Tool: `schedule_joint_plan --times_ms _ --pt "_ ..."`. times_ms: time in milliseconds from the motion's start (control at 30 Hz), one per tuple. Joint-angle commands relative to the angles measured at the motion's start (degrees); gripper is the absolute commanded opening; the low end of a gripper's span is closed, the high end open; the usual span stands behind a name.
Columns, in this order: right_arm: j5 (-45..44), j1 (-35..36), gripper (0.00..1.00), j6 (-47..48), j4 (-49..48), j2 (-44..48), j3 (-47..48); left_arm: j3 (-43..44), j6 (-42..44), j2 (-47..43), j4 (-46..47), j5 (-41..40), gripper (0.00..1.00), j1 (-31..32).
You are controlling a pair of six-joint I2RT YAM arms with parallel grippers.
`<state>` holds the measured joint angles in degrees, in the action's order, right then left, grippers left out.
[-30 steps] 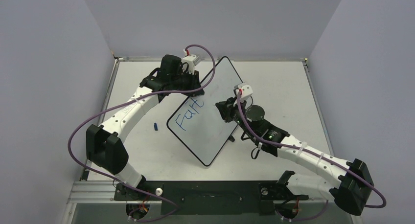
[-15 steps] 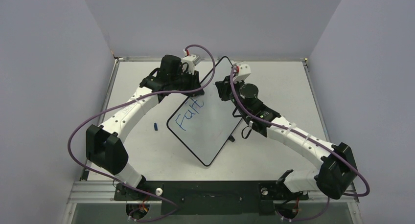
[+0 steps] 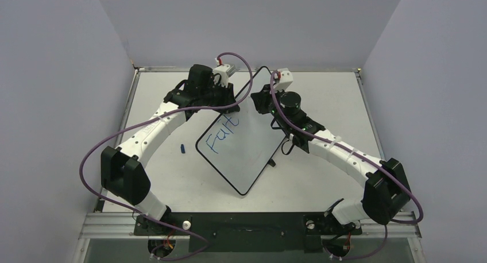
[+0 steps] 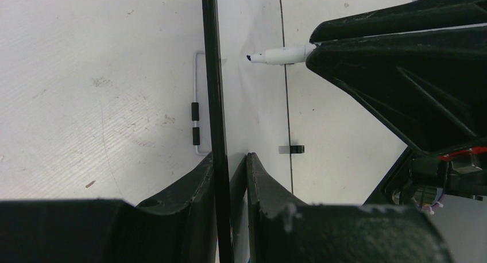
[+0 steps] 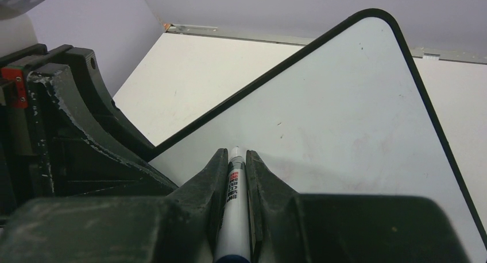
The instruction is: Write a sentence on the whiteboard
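whiteboard (image 4: 252, 108) edge tight inside the left pincer (image 4: 230, 162)

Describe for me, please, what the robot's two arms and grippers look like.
The left arm and right arm have white links and bulky black joint housings, each trailed by a looping purple cable. The left gripper and right gripper are black, scuffed and tapering; small red tabs mark the wrists.

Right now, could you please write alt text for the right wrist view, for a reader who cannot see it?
The right gripper holds a white marker, its tip pointing at the bare white surface of the whiteboard. The board's thin black frame and rounded corner run across the upper right.
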<state>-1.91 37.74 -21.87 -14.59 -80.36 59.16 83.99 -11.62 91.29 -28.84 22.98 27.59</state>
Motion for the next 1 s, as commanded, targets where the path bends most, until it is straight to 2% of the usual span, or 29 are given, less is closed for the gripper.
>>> schedule_joint_plan --times_ms 0,433,967 --pt "1.5 -0.1 0.00 -1.3 -4.5 -0.2 3.1 0.6 3.8 -2.8 5.7 -2.5 0.00 -1.0" --pt "3.8 -0.2 0.00 -1.9 -4.6 -2.4 4.6 0.6 3.5 -3.1 5.8 -1.9 0.00 -1.0" --pt "5.2 0.0 0.00 -2.9 -4.8 -1.7 1.9 0.5 3.4 -3.3 5.9 -1.7 0.00 -1.0"
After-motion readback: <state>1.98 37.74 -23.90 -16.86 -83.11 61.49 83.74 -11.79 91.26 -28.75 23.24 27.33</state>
